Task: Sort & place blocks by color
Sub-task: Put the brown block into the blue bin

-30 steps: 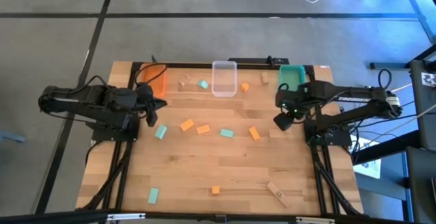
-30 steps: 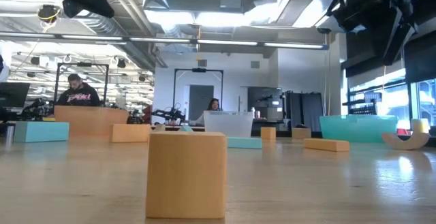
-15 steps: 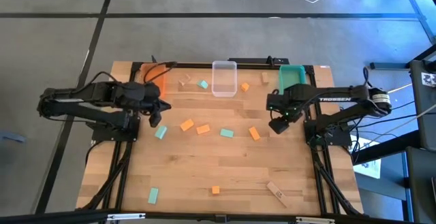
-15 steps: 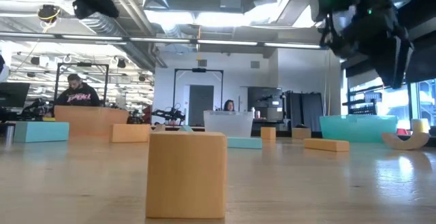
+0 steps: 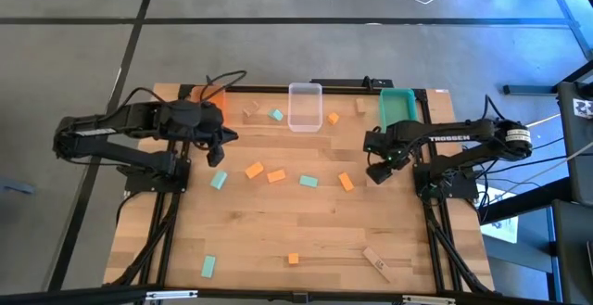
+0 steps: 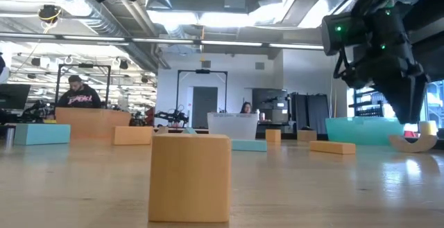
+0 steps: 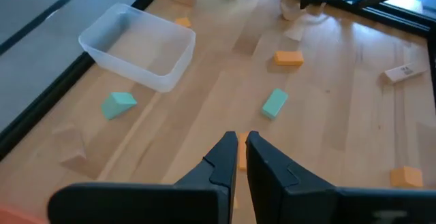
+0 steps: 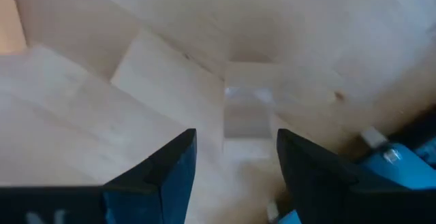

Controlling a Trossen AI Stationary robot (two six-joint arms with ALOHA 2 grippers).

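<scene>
Small orange, mint green and plain wood blocks lie flat and scattered on the wooden table: orange ones [image 5: 254, 170] [image 5: 276, 176] [image 5: 346, 182], mint ones [image 5: 219, 180] [image 5: 309, 181] [image 5: 276, 115], and wood ones [image 5: 375, 263]. My left gripper [image 5: 216, 155] [image 7: 242, 152] is shut and empty, above the table between the orange bin and the mint block on the left. My right gripper [image 5: 374, 171] [image 8: 236, 156] [image 6: 406, 110] is open and empty, pointing down over a plain wood block just right of an orange block [image 7: 288, 58].
An orange bin [image 5: 211, 108], a clear bin [image 5: 305, 106] and a teal bin [image 5: 397, 106] stand in a row along the far edge. More blocks lie near the front edge [image 5: 209, 266] [image 5: 293, 259]. An orange block [image 6: 191, 176] stands close before the low camera.
My left gripper has gone toward the table's right edge as its arm reaches out. My right gripper has gone down toward the table and a little toward the left edge, nearer the orange block. No block has moved.
</scene>
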